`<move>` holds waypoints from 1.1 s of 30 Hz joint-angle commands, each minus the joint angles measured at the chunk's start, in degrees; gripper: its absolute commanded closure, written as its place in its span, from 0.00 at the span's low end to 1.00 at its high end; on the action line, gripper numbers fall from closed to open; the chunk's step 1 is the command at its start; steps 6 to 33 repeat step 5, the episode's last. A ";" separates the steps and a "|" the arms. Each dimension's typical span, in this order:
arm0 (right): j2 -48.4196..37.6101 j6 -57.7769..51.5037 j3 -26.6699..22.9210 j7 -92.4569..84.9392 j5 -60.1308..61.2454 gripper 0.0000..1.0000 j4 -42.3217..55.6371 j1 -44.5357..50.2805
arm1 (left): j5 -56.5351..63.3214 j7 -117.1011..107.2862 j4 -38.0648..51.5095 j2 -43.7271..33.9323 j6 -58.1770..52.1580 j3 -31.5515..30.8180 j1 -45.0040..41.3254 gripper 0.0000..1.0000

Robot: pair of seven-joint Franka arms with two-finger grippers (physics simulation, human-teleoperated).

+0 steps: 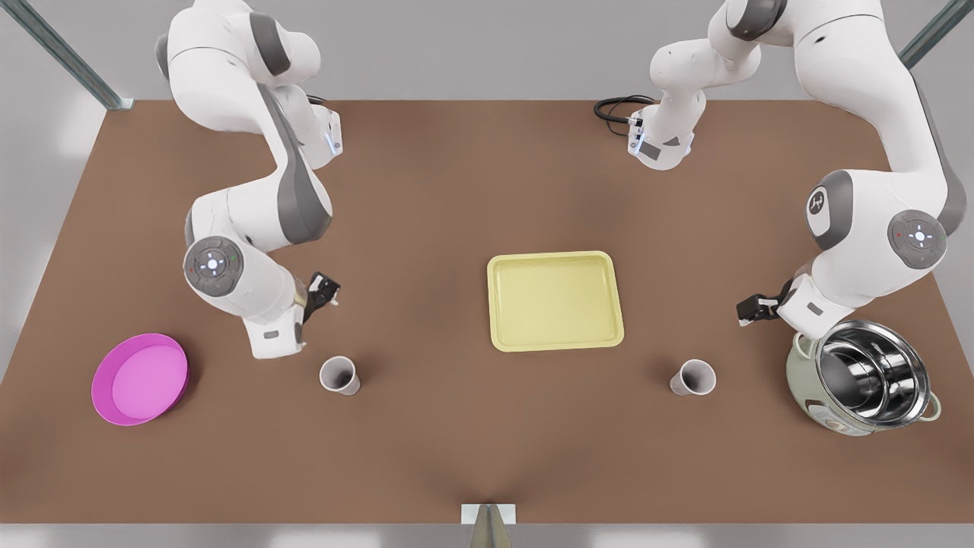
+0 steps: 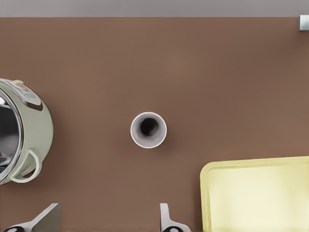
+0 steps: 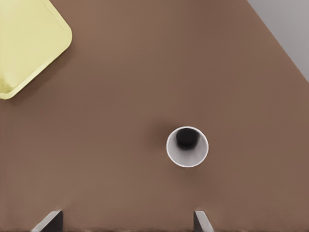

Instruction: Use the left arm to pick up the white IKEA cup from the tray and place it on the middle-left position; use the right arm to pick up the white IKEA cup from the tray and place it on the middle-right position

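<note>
The pale-yellow tray (image 1: 554,300) lies at the table's middle with nothing on it. Two white cups stand upright on the bare table, nearer the front edge than the tray. One cup (image 1: 693,377) (image 2: 148,129) is toward the front view's right. My left gripper (image 2: 107,220) hangs open above the table a short way from it, fingers spread wide and holding nothing. The other cup (image 1: 338,374) (image 3: 188,146) is toward the front view's left. My right gripper (image 3: 126,221) hangs open near it, also holding nothing. A tray corner (image 2: 256,193) (image 3: 29,43) shows in both wrist views.
A sage-green cooker with a steel bowl (image 1: 864,380) (image 2: 26,130) stands at the front view's right, under the left arm's hand. A round magenta plate (image 1: 141,378) lies at the front view's left. A black cable (image 1: 616,110) loops at the back.
</note>
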 commanded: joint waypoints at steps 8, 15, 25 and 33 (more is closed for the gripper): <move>-0.27 -10.05 -0.08 18.48 -0.48 0.00 0.02 0.56 | 0.01 -0.14 0.02 0.04 -0.02 -0.02 0.00 0.00; -0.27 -10.05 -0.08 18.48 -0.48 0.00 0.02 0.56 | 0.01 -0.14 0.02 0.04 -0.02 -0.02 0.00 0.00; -0.27 -10.05 -0.08 18.48 -0.48 0.00 0.02 0.56 | 0.01 -0.14 0.02 0.04 -0.02 -0.02 0.00 0.00; -0.27 -10.05 -0.08 18.48 -0.48 0.00 0.02 0.56 | 0.01 -0.14 0.02 0.04 -0.02 -0.02 0.00 0.00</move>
